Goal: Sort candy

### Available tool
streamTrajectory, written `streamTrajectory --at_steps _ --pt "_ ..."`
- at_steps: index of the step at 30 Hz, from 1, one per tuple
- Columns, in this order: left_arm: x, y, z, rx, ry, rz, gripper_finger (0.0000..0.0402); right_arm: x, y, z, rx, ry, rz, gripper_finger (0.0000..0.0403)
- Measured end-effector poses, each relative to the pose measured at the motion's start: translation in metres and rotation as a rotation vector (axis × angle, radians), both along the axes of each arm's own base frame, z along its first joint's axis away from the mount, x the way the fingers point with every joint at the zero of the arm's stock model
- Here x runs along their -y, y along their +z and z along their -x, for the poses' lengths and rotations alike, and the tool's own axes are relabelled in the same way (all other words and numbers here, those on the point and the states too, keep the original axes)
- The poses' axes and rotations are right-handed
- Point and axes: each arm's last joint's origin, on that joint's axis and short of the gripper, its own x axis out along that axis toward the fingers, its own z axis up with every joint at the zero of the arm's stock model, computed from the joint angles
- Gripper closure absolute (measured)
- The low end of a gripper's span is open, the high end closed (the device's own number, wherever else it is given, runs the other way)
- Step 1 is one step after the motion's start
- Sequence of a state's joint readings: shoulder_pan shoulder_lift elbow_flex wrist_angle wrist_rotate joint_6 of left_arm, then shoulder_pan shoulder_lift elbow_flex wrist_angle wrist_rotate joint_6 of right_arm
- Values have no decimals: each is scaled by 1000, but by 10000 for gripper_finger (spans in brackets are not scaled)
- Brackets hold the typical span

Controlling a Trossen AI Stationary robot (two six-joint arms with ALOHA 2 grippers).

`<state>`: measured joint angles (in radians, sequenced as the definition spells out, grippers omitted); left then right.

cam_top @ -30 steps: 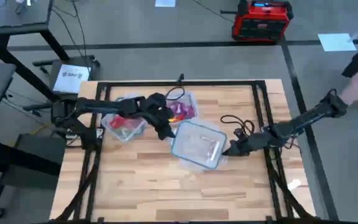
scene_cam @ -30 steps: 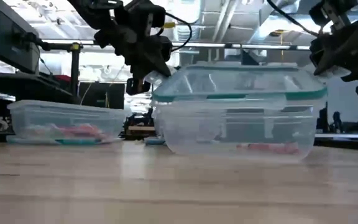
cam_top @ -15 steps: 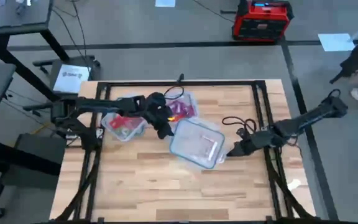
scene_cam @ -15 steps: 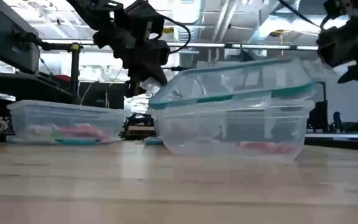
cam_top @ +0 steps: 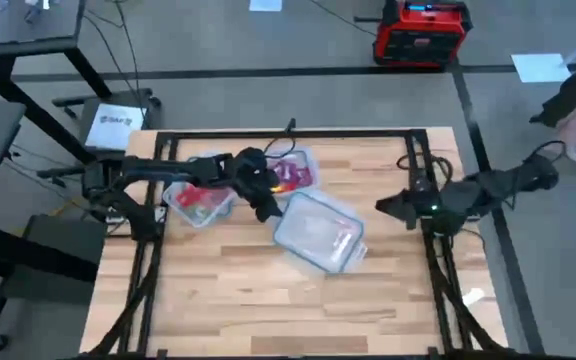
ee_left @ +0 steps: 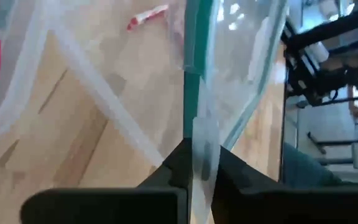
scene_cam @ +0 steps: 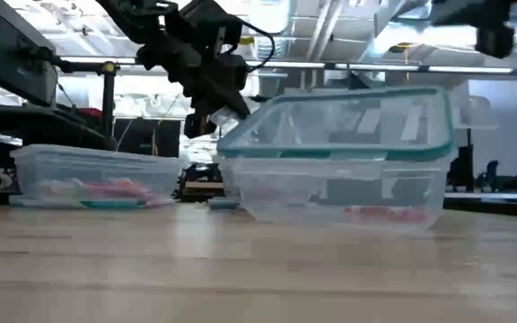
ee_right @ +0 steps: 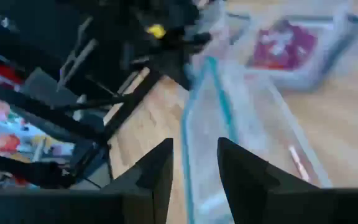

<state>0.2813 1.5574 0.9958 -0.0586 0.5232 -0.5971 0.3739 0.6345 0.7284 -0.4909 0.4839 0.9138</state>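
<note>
I see the shiny red wrapped candy (cam_top: 340, 240) lying inside the clear bluish-rimmed tub (cam_top: 318, 232) mid-desk, whose lid edge my left gripper (cam_top: 266, 212) pinches shut, nearer than my empty, part-open right gripper (cam_top: 383, 207) toward the desk's right edge.

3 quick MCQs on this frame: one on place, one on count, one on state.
1. Where is the right gripper?
A. Inside the tub
B. Off the lidded tub's right side, clear of it
C. Over the far-left tub

2. How many clear tubs are on the table?
A. One
B. Three
C. Five

3. The left gripper is:
A. Shut on the lid's edge
B. Open above bare wood
C. Out of sight

B: high view shows a gap.
B: high view shows three.
A: left wrist view shows fingers pinching it.
</note>
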Motion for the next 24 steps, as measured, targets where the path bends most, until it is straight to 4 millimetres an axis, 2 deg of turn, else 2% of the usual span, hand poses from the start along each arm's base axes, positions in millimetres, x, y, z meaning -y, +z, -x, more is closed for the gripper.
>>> streamTrajectory --at_steps 8,13,20,24 --pt "-1 8 -4 51 30 129 391 -9 -10 -21 -67 20 57 290" --pt "-2 5 -3 16 106 108 391 -21 -17 -42 -95 100 210 290" --pt "-4 2 -2 -17 174 72 391 -27 -56 -89 -286 99 439 290" --pt "-5 2 -2 -16 187 64 390 -20 -82 -119 -359 77 521 290"
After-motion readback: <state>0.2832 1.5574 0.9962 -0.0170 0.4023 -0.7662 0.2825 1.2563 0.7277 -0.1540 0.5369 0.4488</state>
